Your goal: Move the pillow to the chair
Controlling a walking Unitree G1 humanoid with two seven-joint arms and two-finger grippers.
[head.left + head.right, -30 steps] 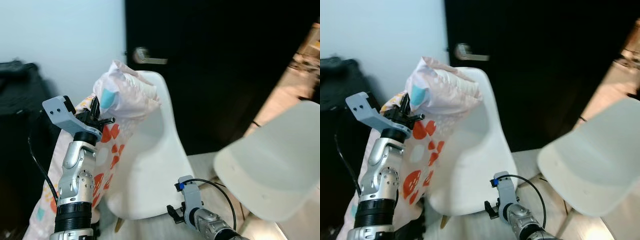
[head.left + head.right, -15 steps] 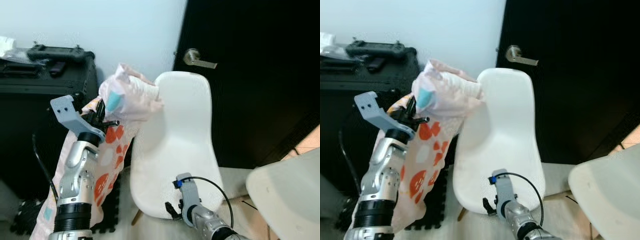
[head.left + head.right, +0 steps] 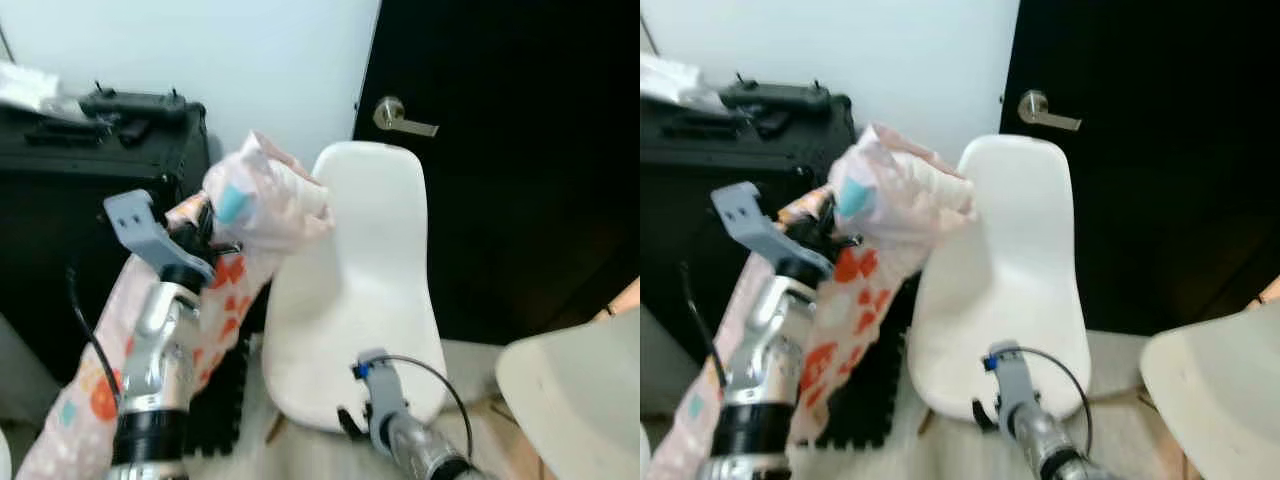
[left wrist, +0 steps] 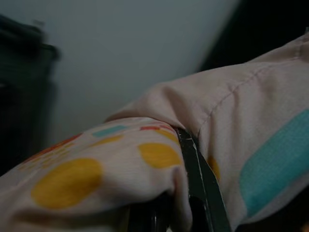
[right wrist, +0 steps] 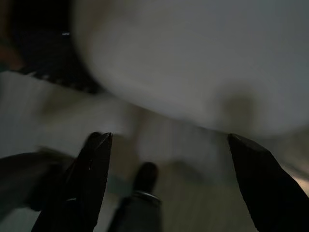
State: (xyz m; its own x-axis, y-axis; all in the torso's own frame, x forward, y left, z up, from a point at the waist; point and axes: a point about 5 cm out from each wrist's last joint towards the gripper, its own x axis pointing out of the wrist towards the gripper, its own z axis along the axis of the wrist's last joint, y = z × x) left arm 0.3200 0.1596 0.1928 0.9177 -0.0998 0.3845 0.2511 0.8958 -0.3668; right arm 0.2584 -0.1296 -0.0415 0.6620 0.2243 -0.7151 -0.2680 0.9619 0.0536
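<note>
— Where is the pillow (image 3: 262, 196)?
— At ten o'clock of the white chair (image 3: 355, 290), its top end held up in front of the chair back; the left tool (image 3: 205, 232) is clamped on its patterned fabric.
— And the right tool (image 5: 169, 169)?
— Low at six o'clock, fingers spread wide, holding nothing, above the front edge of the chair's seat.

left arm (image 3: 160, 350): silver metal segments, rounded joint housings, a black ribbed collar near the base
left wrist bracket (image 3: 135, 222): flat grey plate with small holes
left cable: thin, black, looping beside the arm
left gripper (image 3: 207, 228): two long black fingers
right arm (image 3: 405, 440): silver, grey wrist block with a blue tag, thin black cable arching over it
right gripper (image 5: 169, 179): two black tapered fingers
</note>
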